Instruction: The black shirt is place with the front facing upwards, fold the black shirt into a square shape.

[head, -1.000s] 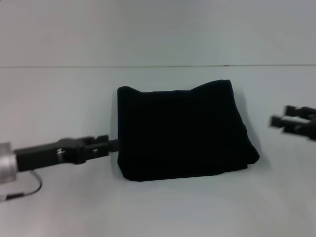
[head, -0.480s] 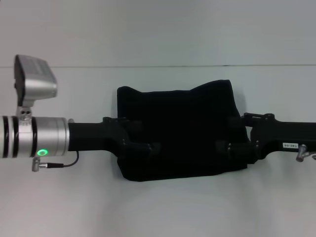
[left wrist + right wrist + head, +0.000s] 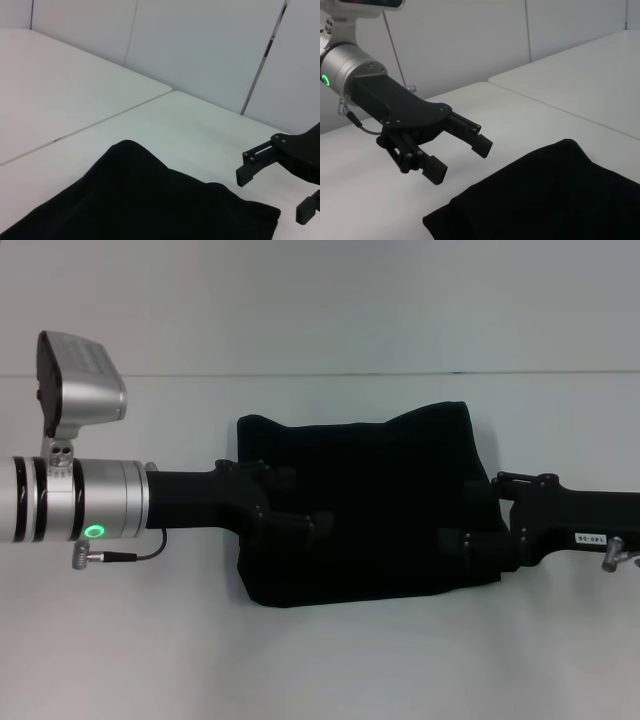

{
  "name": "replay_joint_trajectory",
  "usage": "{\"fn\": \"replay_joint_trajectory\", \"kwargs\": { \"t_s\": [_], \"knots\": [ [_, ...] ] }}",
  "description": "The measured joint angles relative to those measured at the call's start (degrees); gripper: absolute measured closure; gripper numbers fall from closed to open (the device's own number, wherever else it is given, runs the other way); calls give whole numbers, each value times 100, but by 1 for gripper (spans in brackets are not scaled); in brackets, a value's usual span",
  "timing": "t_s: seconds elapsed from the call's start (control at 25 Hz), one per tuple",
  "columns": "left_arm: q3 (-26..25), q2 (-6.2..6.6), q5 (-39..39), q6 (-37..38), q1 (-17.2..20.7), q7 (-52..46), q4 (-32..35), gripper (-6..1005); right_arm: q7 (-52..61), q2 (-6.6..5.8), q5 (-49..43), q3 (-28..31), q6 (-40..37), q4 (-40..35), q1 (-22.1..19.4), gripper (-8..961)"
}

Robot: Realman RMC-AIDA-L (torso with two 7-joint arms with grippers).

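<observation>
The black shirt (image 3: 370,490) lies folded into a rough rectangle in the middle of the white table, with no letters or label showing. It also shows in the left wrist view (image 3: 125,200) and the right wrist view (image 3: 550,195). My left gripper (image 3: 300,502) reaches in from the left, open and empty, raised over the shirt's left edge; the right wrist view shows it (image 3: 461,160) with its jaws apart. My right gripper (image 3: 462,515) reaches in from the right, open and empty, over the shirt's right edge; the left wrist view shows it (image 3: 274,195).
The white table (image 3: 130,640) stretches around the shirt, with a seam line (image 3: 150,374) running across behind it. Pale wall panels (image 3: 200,45) stand beyond the table's far edge.
A second ago both arms were at the sides of the shirt. They have swung inward over the shirt's left and right edges. The shirt has not moved.
</observation>
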Motion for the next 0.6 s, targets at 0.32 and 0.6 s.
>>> {"fn": "replay_joint_trajectory", "kwargs": {
  "t_s": [0.32,0.6],
  "knots": [
    [-9,2,-13,-9,45,-108,4,65,-182,-2,13,27,-129,-26,-99,69],
    [32,8,9,18,50,-196,5,65,-313,1,25,155,-314,-32,-129,68]
  ]
}}
